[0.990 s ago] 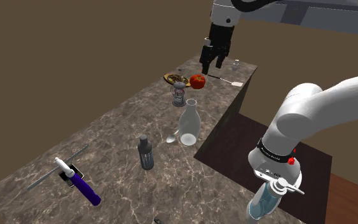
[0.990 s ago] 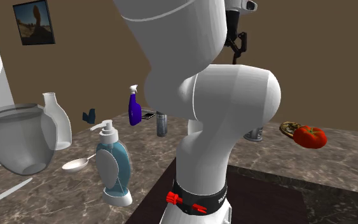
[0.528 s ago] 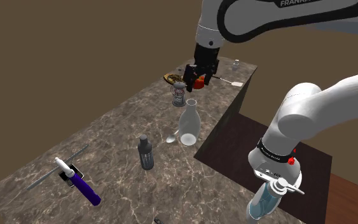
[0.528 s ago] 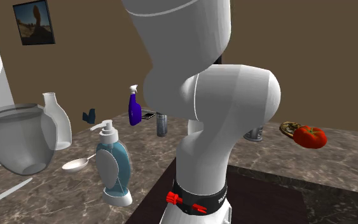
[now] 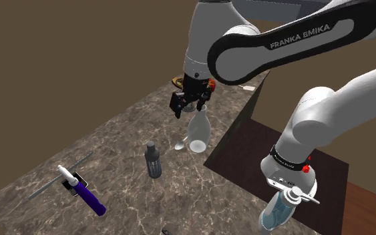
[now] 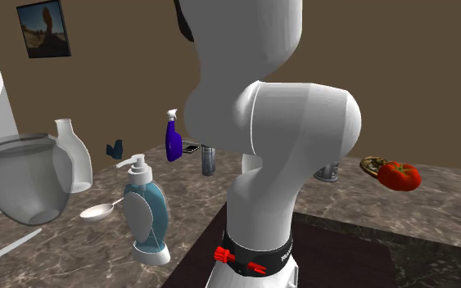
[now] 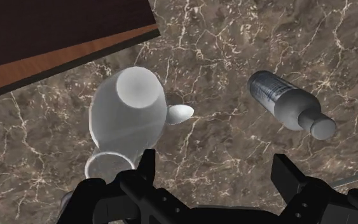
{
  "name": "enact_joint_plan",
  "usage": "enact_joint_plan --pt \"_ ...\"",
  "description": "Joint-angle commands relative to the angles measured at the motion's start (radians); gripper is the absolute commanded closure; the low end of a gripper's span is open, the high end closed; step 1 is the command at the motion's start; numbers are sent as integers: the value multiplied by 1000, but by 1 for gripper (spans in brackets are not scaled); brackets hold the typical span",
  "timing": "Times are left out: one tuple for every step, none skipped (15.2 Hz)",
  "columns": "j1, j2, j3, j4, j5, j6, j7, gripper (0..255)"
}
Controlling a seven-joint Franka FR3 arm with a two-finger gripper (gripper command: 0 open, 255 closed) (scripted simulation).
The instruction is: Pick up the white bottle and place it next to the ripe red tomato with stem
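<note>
Where the dark marbled table (image 5: 113, 150) stretches toward the shoulder view's upper right, the white Franka arm (image 5: 273, 47) bends down over its middle. The black pincer (image 5: 188, 109) hangs just above the white bottle (image 5: 198, 130). Its fingers (image 7: 147, 167) are spread apart and nothing is between them. In the wrist view the white bottle (image 7: 128, 108) stands upright on the table, seen from over its mouth. It is just beside one finger and outside the gap.

A blue soap dispenser (image 6: 146, 211) stands left of the arm's base in the second exterior view. A purple spray bottle (image 5: 86, 197) sits toward the shoulder view's lower left. A small grey bottle (image 5: 153, 160) stands upright between it and the white bottle. The red tomato (image 6: 399, 175) rests at the second exterior view's right, well apart from the white bottle (image 6: 73, 155) mostly hidden behind the arm. A spoon (image 7: 179, 113) lies with its bowl just beside the white bottle's foot.
</note>
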Motion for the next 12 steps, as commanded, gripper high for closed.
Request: enact_joint_plan --pt "-7 54 64 6 8 70 73 0" --pt "-17 85 98 17 5 102 110 0" --pt "-28 118 133 29 -2 133 149 0" --pt "-43 153 168 42 -13 164 190 0" --pt "-61 189 206 58 -28 194 234 0" --pt "-82 226 245 74 -50 223 280 0" --pt "-107 266 285 93 -78 251 331 0" --pt "-136 307 328 113 -115 278 386 0" --pt "-169 351 375 134 -160 302 447 0" --pt "-208 398 424 158 -218 325 516 0" --pt "-252 450 477 183 -291 344 595 0" --pt "-284 492 515 202 -355 354 659 0"
